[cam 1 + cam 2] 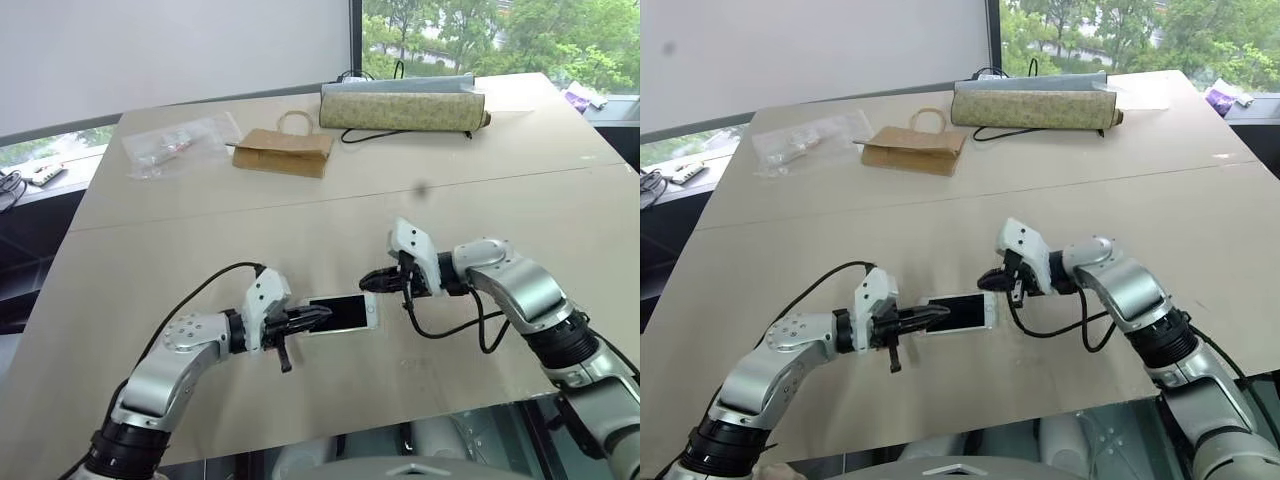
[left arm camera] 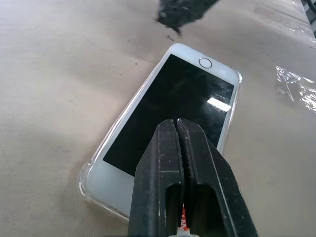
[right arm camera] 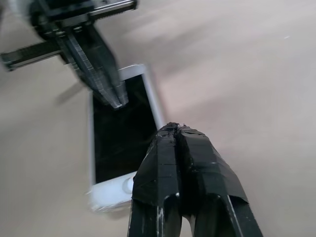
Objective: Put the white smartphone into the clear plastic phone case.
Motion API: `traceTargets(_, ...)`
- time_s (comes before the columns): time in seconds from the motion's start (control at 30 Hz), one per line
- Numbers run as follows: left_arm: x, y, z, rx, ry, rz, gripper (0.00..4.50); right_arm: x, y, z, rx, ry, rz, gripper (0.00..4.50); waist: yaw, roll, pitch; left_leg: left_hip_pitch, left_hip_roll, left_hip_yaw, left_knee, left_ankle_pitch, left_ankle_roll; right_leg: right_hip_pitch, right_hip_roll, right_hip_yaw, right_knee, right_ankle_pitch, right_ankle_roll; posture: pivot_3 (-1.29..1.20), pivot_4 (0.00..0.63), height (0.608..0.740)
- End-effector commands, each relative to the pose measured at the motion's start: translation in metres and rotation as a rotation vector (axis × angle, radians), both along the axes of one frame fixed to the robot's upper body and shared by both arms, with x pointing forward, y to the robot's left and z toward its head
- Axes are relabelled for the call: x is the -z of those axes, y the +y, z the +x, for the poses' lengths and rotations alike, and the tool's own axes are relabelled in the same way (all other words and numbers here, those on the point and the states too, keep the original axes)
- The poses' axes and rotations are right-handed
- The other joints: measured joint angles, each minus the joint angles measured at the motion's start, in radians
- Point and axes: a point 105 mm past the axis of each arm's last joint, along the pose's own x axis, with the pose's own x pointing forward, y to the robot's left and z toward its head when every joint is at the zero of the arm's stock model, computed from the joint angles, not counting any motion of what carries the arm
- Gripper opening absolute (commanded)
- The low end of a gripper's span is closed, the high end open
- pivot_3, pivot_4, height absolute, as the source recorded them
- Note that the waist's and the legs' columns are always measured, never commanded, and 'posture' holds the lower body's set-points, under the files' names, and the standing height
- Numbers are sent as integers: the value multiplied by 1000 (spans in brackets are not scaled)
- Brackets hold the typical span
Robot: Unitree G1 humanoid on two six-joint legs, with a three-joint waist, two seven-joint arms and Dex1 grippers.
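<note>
You won't find any readable text, brand or number anywhere here, not on the phone (image 2: 168, 108) either.

Your two head cams look down and forward over the table (image 1: 330, 200), nearly the same shot. Each wrist cam sits right up close, facing the other across the white smartphone (image 2: 173, 106), so they share it.

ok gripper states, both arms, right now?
Left gripper: shut, holding nothing, tips over the phone screen.
Right gripper: shut, holding nothing, tips by the phone's home-button end.
</note>
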Motion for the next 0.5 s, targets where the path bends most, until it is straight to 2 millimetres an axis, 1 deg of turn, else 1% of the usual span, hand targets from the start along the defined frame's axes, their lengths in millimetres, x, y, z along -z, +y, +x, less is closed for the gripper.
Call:
traceTargets(0.03, 6, 8, -1, -9, 0, 13, 80, 9, 2, -9, -41, 6, -34, 0, -1, 0, 0, 0, 0, 0, 0, 0, 0, 0, 0, 0, 0, 0, 0, 0, 150, 740)
traceTargets(0.07, 7, 9, -1, -10, 1, 14, 80, 13, 1, -9, -41, 9, -48, 0, -1, 0, 0, 0, 0, 0, 0, 0, 0, 0, 0, 0, 0, 0, 0, 0, 150, 740)
traceTargets(0.2, 15, 15, -2, -11, 4, 16, 80, 40, -10, -11, -47, 32, -162, 0, 0, 0, 0, 1, 0, 1, 0, 0, 0, 0, 0, 1, 1, 0, 0, 0, 150, 740)
traceTargets(0.5, 30, 18, -5, -19, 4, 12, 80, 60, -12, -2, 7, 69, -246, 0, -2, 0, -3, 8, 0, 1, 0, 0, 0, 7, 0, 1, 2, 0, 0, 0, 150, 740)
